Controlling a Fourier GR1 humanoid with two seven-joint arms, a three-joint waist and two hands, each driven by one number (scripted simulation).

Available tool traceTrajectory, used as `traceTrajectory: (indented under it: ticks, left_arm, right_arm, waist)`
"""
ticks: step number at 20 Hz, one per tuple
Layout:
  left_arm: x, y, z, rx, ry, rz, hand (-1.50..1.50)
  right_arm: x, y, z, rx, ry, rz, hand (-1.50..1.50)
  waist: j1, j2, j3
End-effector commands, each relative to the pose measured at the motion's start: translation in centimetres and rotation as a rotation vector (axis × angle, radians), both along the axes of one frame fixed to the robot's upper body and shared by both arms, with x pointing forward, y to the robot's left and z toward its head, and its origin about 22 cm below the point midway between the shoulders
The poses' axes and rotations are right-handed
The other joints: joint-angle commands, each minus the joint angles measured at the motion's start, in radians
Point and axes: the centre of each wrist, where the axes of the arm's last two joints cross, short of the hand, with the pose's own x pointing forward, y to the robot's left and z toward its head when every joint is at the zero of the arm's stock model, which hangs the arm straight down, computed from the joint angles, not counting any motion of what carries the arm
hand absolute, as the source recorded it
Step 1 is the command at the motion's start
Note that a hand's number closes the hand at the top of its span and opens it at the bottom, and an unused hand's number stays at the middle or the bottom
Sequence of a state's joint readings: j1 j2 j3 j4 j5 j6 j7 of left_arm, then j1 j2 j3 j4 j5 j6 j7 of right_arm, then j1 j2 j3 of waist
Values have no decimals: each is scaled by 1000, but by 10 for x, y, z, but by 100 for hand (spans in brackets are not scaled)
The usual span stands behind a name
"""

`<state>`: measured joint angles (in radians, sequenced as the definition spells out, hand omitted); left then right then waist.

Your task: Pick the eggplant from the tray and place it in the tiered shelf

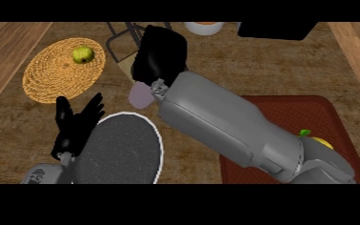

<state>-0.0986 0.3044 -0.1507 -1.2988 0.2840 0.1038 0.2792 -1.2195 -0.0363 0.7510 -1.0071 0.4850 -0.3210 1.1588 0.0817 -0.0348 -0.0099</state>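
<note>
My right hand (pixel 160 52) is stretched far forward over the dark wire tiered shelf (pixel 121 39) at the back of the counter. Its fingers are curled round the pale purple eggplant (pixel 141 96), whose rounded end sticks out below the wrist. The right forearm crosses the view from lower right, partly hiding the dark red tray (pixel 320 112). A yellow fruit (pixel 322 143) with a green stem lies on the tray beside the arm. My left hand (pixel 76 120) rests open, fingers up, at the lower left.
A woven round mat (pixel 49 78) holds a green pear (pixel 83 54) at the back left. A dark speckled plate (pixel 119 148) with a white rim sits in front. A white bowl (pixel 205 27) and a black object (pixel 277 29) stand along the back edge.
</note>
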Motion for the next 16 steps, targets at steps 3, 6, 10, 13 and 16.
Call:
traceTrajectory:
  ticks: [3,6,10,13,16]
  left_arm:
    - [4,0,1,10,-6,3,0]
    - [0,1,-3,2,18,24,0]
    - [5,-4,-1,-12,-13,27,0]
    - [0,2,-6,25,0,33,0]
    - [2,7,-2,-5,2,52,0]
  right_arm:
    - [-9,38,68,80,-157,-243,150]
    - [-6,44,95,76,-215,-268,150]
    - [4,46,117,88,-251,-330,150]
    - [7,49,145,96,-281,-368,150]
    - [10,50,165,123,-316,-408,150]
  waist:
    - [0,1,-1]
    - [-7,-7,0]
    - [-13,6,0]
    - [-30,8,2]
    - [-37,11,3]
